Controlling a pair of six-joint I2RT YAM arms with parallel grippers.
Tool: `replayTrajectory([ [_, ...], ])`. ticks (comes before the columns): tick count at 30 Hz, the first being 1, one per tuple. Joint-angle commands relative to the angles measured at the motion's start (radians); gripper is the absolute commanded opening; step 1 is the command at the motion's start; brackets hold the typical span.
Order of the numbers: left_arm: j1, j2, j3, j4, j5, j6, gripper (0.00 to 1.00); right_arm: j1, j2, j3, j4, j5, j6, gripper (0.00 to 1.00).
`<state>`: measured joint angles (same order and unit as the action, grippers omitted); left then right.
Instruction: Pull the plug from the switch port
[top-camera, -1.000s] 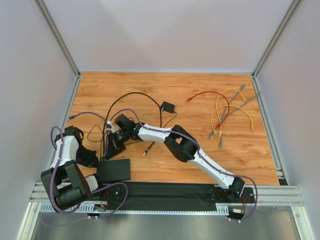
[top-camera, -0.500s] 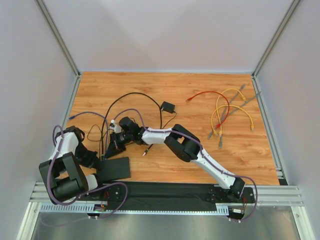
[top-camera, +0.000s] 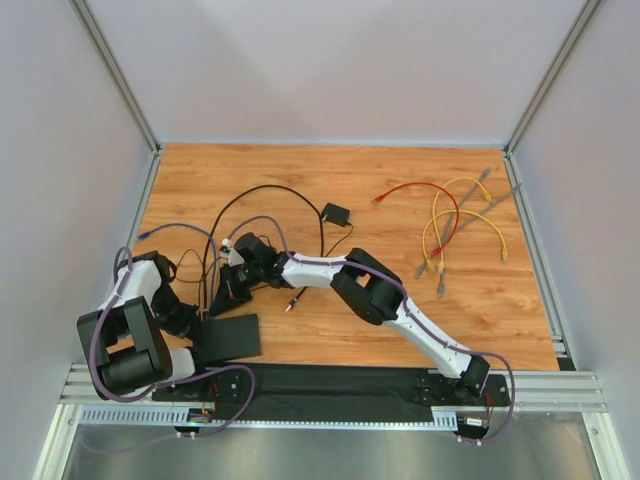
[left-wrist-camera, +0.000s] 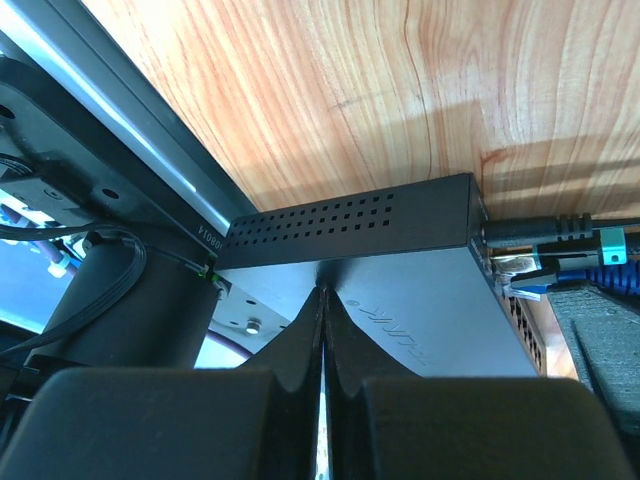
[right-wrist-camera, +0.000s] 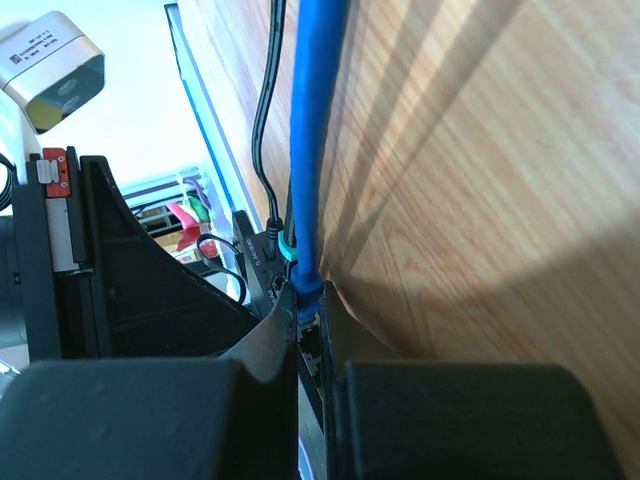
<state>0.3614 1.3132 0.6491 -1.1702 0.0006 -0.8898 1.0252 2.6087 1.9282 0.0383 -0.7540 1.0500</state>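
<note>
The black switch (top-camera: 228, 338) lies flat at the near left of the counter (top-camera: 500, 310), close to the left arm's base. The left hand (left-wrist-camera: 322, 300) has its fingers pressed together, tips down on the switch's top face. The right hand (right-wrist-camera: 310, 320) is clamped on the blue plug (right-wrist-camera: 306, 292) at the socket edge. Its blue cable (right-wrist-camera: 318, 120) runs away beside a thin black cord (right-wrist-camera: 265, 120).
</note>
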Motion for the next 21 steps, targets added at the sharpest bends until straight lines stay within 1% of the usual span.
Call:
replayTrajectory([
  [1, -0.016, 0.011, -0.020, 0.118, -0.082, -0.021, 0.01, -0.045, -0.004, 0.026, -0.046, 0.111, -0.002, 0.00],
  [3, -0.018, 0.011, -0.019, 0.118, -0.083, -0.021, 0.01, -0.054, -0.007, 0.015, 0.009, 0.101, 0.044, 0.00],
  [5, -0.022, 0.011, -0.019, 0.118, -0.085, -0.020, 0.01, -0.063, -0.003, 0.031, 0.003, 0.104, 0.050, 0.00],
  [7, -0.025, 0.011, -0.020, 0.119, -0.086, -0.021, 0.01, -0.070, 0.002, 0.086, -0.099, 0.129, -0.013, 0.00],
  [8, -0.030, 0.012, -0.020, 0.119, -0.086, -0.021, 0.01, -0.067, -0.004, 0.106, -0.145, 0.189, -0.130, 0.00],
  [9, -0.030, 0.014, -0.019, 0.118, -0.086, -0.020, 0.01, -0.065, -0.018, 0.126, -0.241, 0.223, -0.174, 0.00],
  [10, -0.033, 0.015, -0.017, 0.119, -0.085, -0.018, 0.01, -0.063, -0.022, 0.121, -0.241, 0.238, -0.185, 0.00],
  [11, -0.033, 0.015, -0.017, 0.119, -0.083, -0.015, 0.01, -0.074, -0.027, 0.103, -0.207, 0.213, -0.165, 0.00],
  [12, -0.038, 0.014, -0.017, 0.118, -0.085, -0.015, 0.01, -0.080, -0.026, 0.080, -0.125, 0.194, -0.097, 0.00],
  [14, -0.041, 0.012, -0.017, 0.122, -0.082, -0.011, 0.01, -0.097, -0.021, 0.064, -0.059, 0.132, -0.058, 0.00],
  [15, -0.041, 0.009, -0.016, 0.121, -0.080, -0.009, 0.01, -0.099, -0.033, 0.077, -0.095, 0.134, -0.111, 0.00],
  [17, -0.042, 0.000, -0.012, 0.121, -0.079, -0.003, 0.01, -0.097, -0.055, 0.110, -0.136, 0.119, -0.160, 0.00],
  [20, -0.042, -0.035, -0.008, 0.124, -0.065, 0.012, 0.01, -0.097, -0.101, 0.176, -0.280, 0.090, -0.277, 0.00],
  [21, -0.044, -0.063, 0.001, 0.124, -0.060, 0.015, 0.02, -0.100, -0.130, 0.189, -0.366, 0.076, -0.300, 0.00],
])
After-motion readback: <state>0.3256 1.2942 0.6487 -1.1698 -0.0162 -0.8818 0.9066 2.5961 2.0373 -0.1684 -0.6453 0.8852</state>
